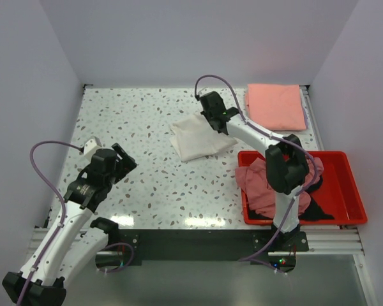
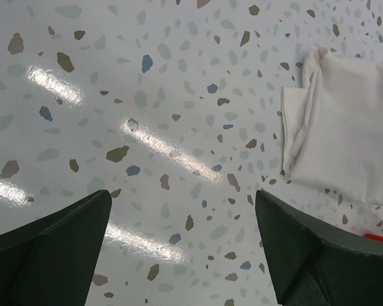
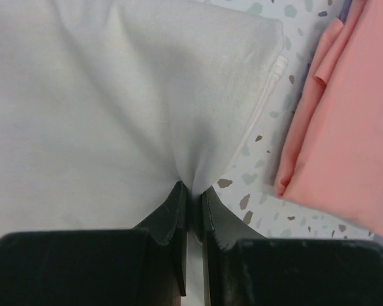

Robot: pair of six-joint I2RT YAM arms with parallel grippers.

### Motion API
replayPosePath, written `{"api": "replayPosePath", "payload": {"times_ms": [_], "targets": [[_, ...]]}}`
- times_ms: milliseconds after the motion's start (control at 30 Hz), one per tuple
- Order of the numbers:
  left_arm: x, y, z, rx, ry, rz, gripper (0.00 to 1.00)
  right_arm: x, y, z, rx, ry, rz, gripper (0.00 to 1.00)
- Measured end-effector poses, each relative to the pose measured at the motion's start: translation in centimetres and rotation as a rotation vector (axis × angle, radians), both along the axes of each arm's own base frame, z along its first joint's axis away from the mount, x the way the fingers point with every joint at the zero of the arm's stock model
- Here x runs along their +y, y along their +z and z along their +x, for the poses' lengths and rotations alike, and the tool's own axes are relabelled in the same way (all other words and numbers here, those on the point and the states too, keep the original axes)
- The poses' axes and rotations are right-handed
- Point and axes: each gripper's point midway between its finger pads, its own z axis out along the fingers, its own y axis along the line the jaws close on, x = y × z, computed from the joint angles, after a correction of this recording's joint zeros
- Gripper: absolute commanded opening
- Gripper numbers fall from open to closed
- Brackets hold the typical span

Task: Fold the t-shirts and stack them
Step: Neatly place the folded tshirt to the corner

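Tightly, right gripper (image 3: 193, 191) pinches soft, puckered white t-shirt (image 3: 83, 89).

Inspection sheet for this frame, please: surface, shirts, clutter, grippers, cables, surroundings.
Surface: speckled table, glare patches near the front edge.
Job's things: white shirt folded mid-table; salmon-pink shirt folded flat at the far right corner; dusty-pink shirt and black shirt heaped unfolded in the red bin.
Clutter: nothing seen.
Grippers: right gripper shut, pinching the white shirt's edge; left gripper open, empty, over bare table.
Cables: a purple cable loops along each arm.
Surroundings: plain white walls on three sides.
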Motion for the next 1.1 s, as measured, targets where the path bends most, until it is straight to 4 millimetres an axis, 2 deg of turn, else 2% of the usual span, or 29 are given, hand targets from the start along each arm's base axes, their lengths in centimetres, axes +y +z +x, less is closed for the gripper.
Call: {"api": "replayPosePath", "payload": {"times_ms": [200, 333, 433, 533, 833, 1100], "targets": [[0.1, -0.2, -0.1, 0.007, 0.003, 0.004, 1.00, -6.1, 1.1, 2.7, -0.010, -0.049, -0.077, 0.00], [0.3, -0.1, -0.3, 0.001, 0.011, 0.005, 1.00, -9.6, 2.9, 4.7, -0.042, -0.074, -0.118, 0.00], [0.6, 0.1, -0.3, -0.011, 0.031, 0.002, 1.00, -11.4, 4.3, 5.7, -0.066, -0.086, -0.139, 0.00], [0.9, 0.2, -0.4, -0.013, 0.045, 0.008, 1.00, -12.7, 5.8, 6.5, -0.093, -0.092, -0.155, 0.00], [2.0, 0.1, -1.0, 0.009, 0.094, 0.044, 1.00, -14.8, 9.2, 7.6, -0.135, -0.117, -0.174, 0.00], [2.6, 0.7, -1.0, 0.000, 0.123, 0.061, 1.00, -16.6, 10.9, 7.7, -0.137, -0.135, -0.198, 0.00]]}}
